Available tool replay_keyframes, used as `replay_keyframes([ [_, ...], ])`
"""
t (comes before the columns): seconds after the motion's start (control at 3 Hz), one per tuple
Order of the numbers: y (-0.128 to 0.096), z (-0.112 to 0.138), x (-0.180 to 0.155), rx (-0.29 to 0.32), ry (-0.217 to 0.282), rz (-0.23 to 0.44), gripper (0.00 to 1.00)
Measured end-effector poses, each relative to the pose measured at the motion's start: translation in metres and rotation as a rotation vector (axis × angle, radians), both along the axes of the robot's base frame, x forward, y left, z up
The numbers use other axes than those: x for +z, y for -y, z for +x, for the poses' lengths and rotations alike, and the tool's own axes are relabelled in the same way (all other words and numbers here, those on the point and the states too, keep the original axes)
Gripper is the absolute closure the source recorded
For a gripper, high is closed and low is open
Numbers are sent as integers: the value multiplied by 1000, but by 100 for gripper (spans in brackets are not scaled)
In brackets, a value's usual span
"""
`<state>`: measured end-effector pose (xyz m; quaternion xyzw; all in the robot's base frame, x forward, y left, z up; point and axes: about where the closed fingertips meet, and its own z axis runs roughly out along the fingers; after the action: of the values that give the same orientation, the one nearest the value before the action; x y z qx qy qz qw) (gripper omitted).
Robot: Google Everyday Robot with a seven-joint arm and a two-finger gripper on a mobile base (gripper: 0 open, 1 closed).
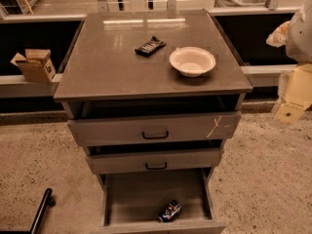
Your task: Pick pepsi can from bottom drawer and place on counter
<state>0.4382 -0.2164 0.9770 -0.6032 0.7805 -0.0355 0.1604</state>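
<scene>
Camera view: one pepsi can [169,211], three drawers [155,128] [155,161] [141,194], jaws far right.

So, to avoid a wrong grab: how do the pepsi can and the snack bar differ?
The pepsi can is a dark-blue cylinder; the snack bar is flat and black. The can lies on its side in the open bottom drawer; the bar lies on the counter, beside the white bowl. Both are small and dark. The end effector hangs at the right edge, away from both.
</scene>
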Motion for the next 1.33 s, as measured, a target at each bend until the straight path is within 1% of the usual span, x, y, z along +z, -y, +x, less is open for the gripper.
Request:
replay_keyframes([
  [0.33, 0, 0, -3, 0, -1, -1, 0],
  [0.67, 5, 6, -52, -5, -25, -15, 0],
  [1.0, 10, -13, -171, 33, -144, -6, 0],
  [1.33, 10, -13, -171, 33, -145, -6, 0],
])
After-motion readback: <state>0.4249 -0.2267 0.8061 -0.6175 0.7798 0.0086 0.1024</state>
